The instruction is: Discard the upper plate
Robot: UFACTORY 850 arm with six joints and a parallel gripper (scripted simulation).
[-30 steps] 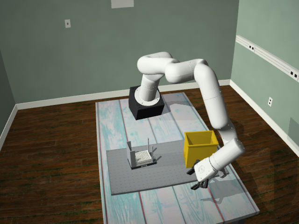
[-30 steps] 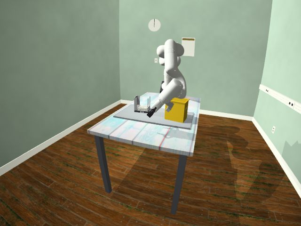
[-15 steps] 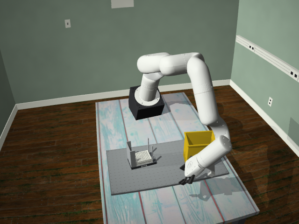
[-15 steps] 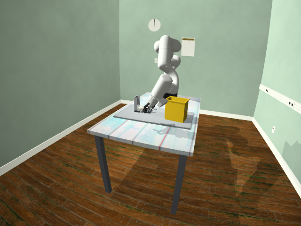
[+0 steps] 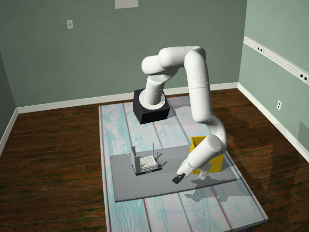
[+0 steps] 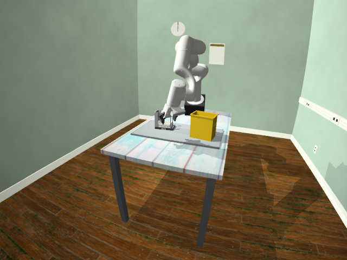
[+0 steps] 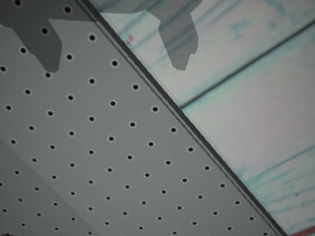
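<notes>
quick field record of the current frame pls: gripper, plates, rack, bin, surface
gripper: gripper open, holds nothing, above the grey perforated board between rack and bin
plates: upper 96-well plate in rack K1; lower plate hidden beneath it
rack: rack K1 upright on the board, its left part in the top view
bin: yellow bin W1 upright, open top, on the board's other end
surface: board lies on the plank table
task state: plate not yet grasped
</notes>
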